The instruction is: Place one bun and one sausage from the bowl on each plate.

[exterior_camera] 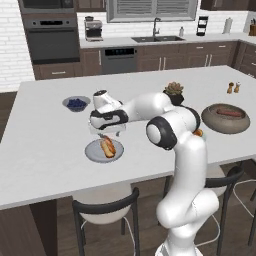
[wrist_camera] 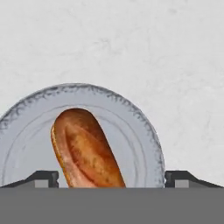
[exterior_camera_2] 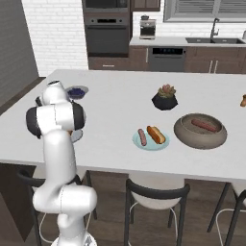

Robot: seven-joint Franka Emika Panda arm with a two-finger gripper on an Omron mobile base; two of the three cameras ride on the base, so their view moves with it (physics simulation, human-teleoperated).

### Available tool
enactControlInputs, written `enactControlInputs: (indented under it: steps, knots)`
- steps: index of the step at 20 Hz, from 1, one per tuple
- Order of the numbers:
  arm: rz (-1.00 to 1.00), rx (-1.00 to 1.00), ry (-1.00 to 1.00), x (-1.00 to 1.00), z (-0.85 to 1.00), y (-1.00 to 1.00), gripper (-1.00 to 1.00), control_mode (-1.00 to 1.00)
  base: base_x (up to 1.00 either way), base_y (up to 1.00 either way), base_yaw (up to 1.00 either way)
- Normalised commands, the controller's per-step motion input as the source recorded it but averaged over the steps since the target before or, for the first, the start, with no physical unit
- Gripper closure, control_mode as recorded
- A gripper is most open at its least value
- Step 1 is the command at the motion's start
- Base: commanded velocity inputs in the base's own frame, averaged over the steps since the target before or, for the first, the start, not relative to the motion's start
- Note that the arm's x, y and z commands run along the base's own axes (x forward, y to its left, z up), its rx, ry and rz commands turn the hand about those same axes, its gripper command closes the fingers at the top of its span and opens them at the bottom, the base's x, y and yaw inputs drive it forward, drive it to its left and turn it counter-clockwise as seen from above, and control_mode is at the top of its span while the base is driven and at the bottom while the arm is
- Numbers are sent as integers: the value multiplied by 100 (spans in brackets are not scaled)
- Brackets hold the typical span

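Hovering over the light grey plate (exterior_camera: 91, 152), left of centre in the left base view, my gripper (wrist_camera: 111, 178) has its fingers (wrist_camera: 43, 178) spread wide apart, one at each lower corner of the hand view, with nothing between them. A bun (wrist_camera: 86, 151) lies on this plate, pointing from the lower middle toward the upper left of the hand view. I judge this plate lacks its sausage; to finish well I would lift straight up so neither finger drags the bun, then swing across to the bowl (exterior_camera: 225, 125).

The teal plate (exterior_camera_2: 151, 142), centre of the right base view, already carries a bun (exterior_camera_2: 156, 134) and a sausage (exterior_camera_2: 141, 137) side by side. One sausage (exterior_camera_2: 203, 125) rests in the stone-like bowl at centre right. On the bench (exterior_camera: 45, 145), the black plant pot (exterior_camera_2: 165, 99) stands beside the path to the bowl, so I would pass in front of it. A small bowl of blue berries (exterior_camera: 76, 103) sits well clear at upper left.
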Motion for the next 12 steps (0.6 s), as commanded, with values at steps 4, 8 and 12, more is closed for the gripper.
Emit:
enactControlInputs:
  steps: [4, 8, 12]
  knots:
    - [-6, 4, -40, -54, 87, -39, -100, -100, 0, 0, 0]
    - [-6, 24, -45, -81, 46, -100, -100, -100, 0, 0, 0]
    - [-5, 34, -27, -82, 66, -100, -100, -100, 0, 0, 0]
